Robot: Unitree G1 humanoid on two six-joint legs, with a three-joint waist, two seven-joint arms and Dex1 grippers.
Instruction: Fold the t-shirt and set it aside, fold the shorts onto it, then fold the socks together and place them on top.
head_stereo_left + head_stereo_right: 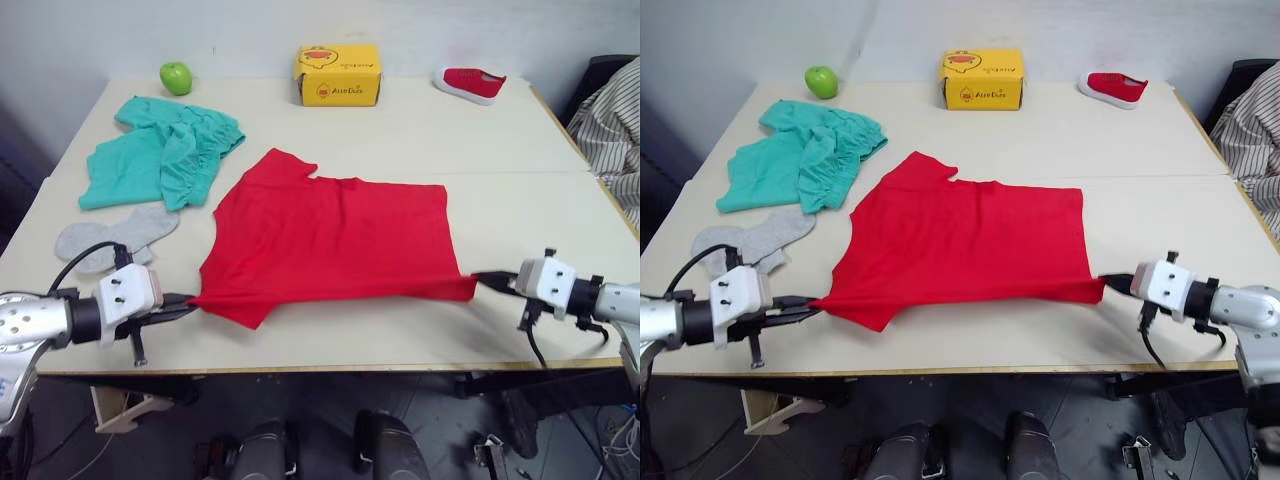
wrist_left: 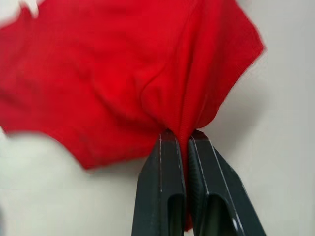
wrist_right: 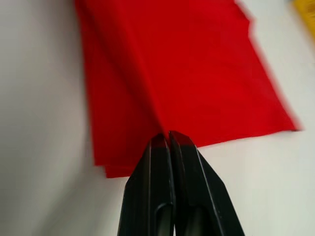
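Closest to the near edge, both hands are pinched onto the t-shirt (image 1: 330, 240). The left hand (image 1: 190, 300) has its two fingers clamped narrow on the near left corner of the red cloth, and in the left wrist view the fabric bunches up into a ridge right where the fingers (image 2: 162, 187) meet it. The right hand (image 1: 482, 279) is likewise closed tight on the near right corner, with the cloth drawn to a point between its fingers (image 3: 156, 187). Between the two hands the near hem runs taut along the front of the tabletop (image 1: 500, 150), lifted slightly at both ends. The rest of the t-shirt lies flat in the middle, spread out and not yet folded, with one sleeve sticking out towards the far left.

A bit further in on the left, the socks (image 1: 115, 238) lie loosely on the tabletop, near the t-shirt's left edge but not touching it. Just beyond them, and touching them, the shorts (image 1: 160, 150) sit in a crumpled heap with the gathered waistband turned towards the middle.

Along the far edge there is a green apple (image 1: 176, 77) on the left, a yellow box (image 1: 337, 75) near the centre, and a red shoe (image 1: 470, 83) with a white sole to the right. Striped cloth (image 1: 612, 130) hangs off the right side.
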